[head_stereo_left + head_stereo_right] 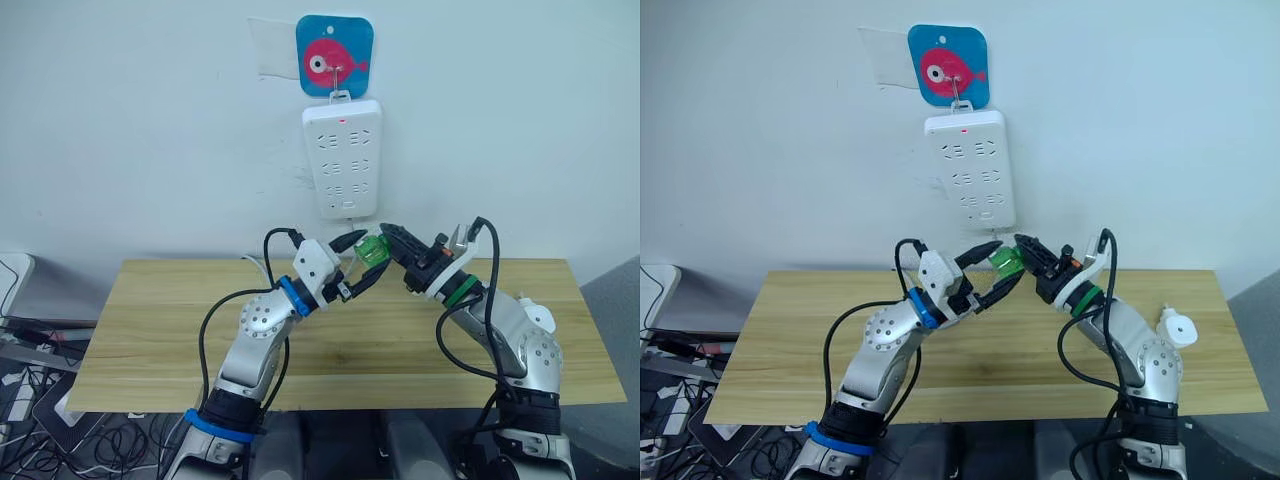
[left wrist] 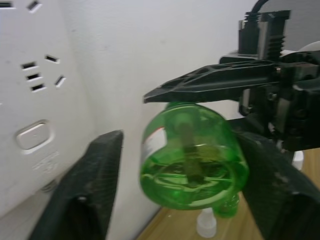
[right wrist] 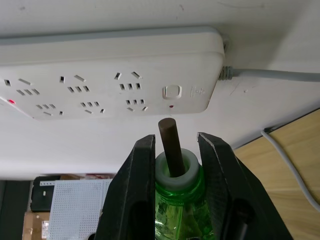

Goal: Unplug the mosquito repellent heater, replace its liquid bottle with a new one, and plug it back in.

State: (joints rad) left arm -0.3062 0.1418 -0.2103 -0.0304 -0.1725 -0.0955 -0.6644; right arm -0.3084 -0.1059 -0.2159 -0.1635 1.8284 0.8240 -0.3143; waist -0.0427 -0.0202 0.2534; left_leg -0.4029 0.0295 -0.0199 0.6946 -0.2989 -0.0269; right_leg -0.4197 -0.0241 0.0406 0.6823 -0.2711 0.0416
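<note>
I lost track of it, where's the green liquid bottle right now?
The green bottle is held by the right hand, above the table, just below the power strip, between the left hand's open fingers.

green bottle [image 2: 192, 162] clamped by right end effector [image 2: 220, 107], power strip [image 2: 30, 100] beside

Both eye views look forward and down from head height over the table [image 1: 150, 330] toward the wall with the hanging power strip [image 1: 342, 158], sharing nearly the same scene. Each wrist view sits very close behind its own pincer; both face the green bottle [image 2: 192, 160] and that strip.
</note>
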